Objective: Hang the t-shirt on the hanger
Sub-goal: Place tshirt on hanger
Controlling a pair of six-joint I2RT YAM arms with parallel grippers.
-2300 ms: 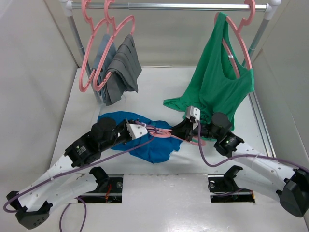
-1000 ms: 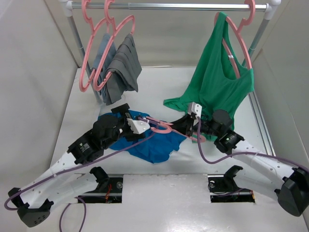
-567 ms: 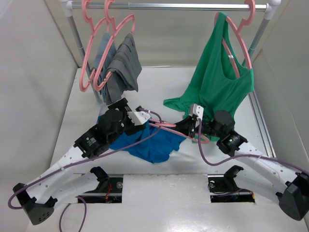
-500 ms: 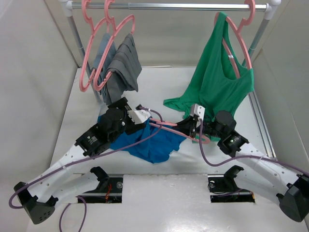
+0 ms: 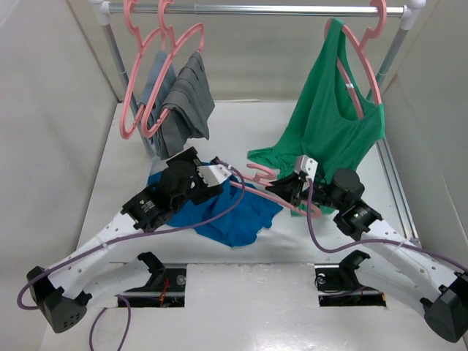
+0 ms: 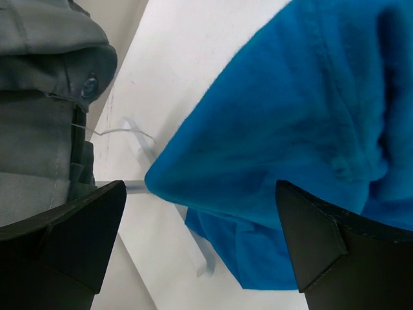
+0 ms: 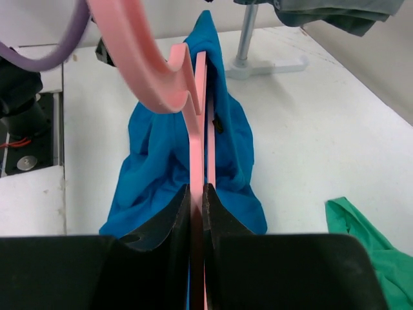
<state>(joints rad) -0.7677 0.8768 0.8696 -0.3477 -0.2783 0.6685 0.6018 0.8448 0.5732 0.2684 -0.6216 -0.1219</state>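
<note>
The right gripper (image 7: pixel 197 194) is clamped on the flat bar of the hanger (image 7: pixel 199 116), holding it above the middle of the desk with its hook curling up toward the left. The left gripper (image 6: pixel 200 187) has its fingers spread wide apart, with the t-shirt (image 6: pixel 290 116) filling the gap just ahead of them. Whether they touch the cloth cannot be told.

The one blue t-shirt (image 5: pixel 234 216) hangs draped over the left end of the held hanger, its lower part down at the middle of the desk, nearer the near edge, partly under the left gripper (image 5: pixel 219 174).

There are four pink hangers in all: the one held, two at the far left corner carrying two grey garments (image 5: pixel 183 102), and one at the far right corner carrying a single green top (image 5: pixel 329 124). Those three hang from one metal rail (image 5: pixel 278 9) along the far edge.

The desk (image 5: pixel 241 124) is plain white, closed in by white walls (image 5: pixel 44 110).
</note>
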